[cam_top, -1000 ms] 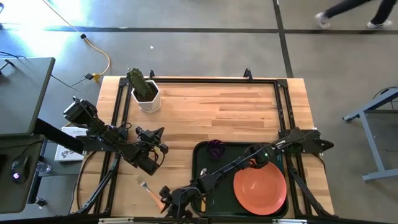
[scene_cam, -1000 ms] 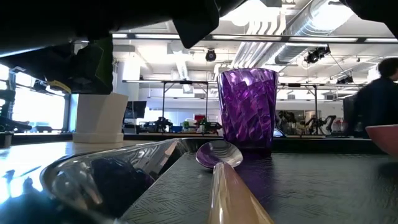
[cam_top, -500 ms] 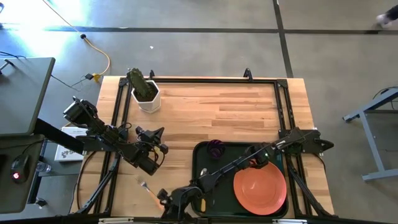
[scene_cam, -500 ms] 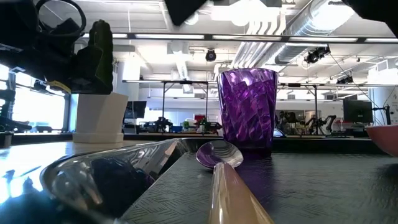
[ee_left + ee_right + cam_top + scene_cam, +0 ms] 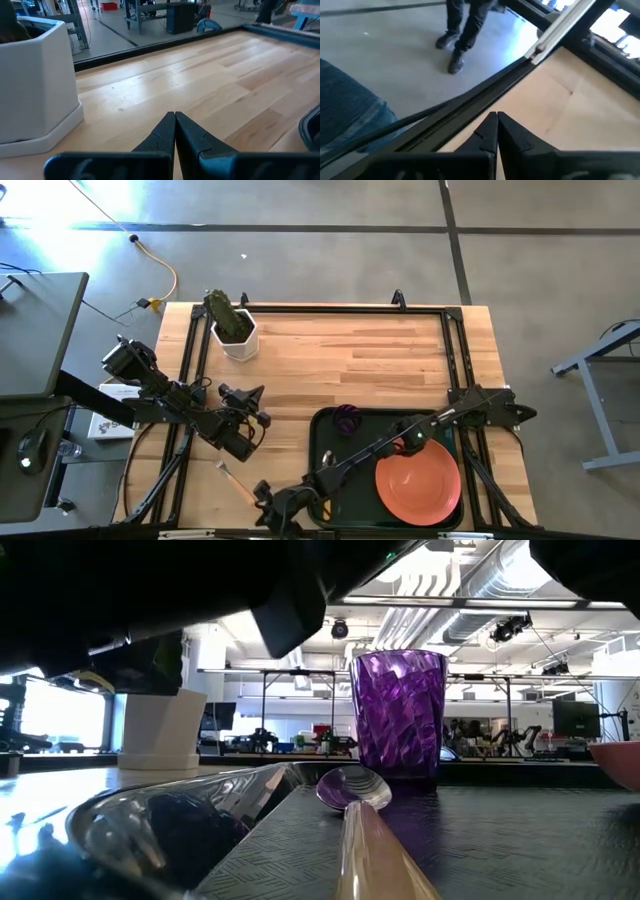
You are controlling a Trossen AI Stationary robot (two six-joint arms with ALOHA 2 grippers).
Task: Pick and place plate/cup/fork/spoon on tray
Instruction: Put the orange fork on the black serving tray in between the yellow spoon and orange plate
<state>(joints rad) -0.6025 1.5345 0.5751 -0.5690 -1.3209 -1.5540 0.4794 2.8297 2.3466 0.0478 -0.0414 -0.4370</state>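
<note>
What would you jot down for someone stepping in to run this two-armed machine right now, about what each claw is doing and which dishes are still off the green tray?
Left gripper: shut, holding nothing, waiting over the bare wood near the white plant pot.
Right gripper: shut and empty, reaching past the tray's left front corner at the table's front edge, close to the fork.
On the tray: the plate at right, the cup at back left, the spoon lying in front of the cup.
Left to do: the fork lies on the wood left of the tray; it has to be picked up and set on the tray.
</note>
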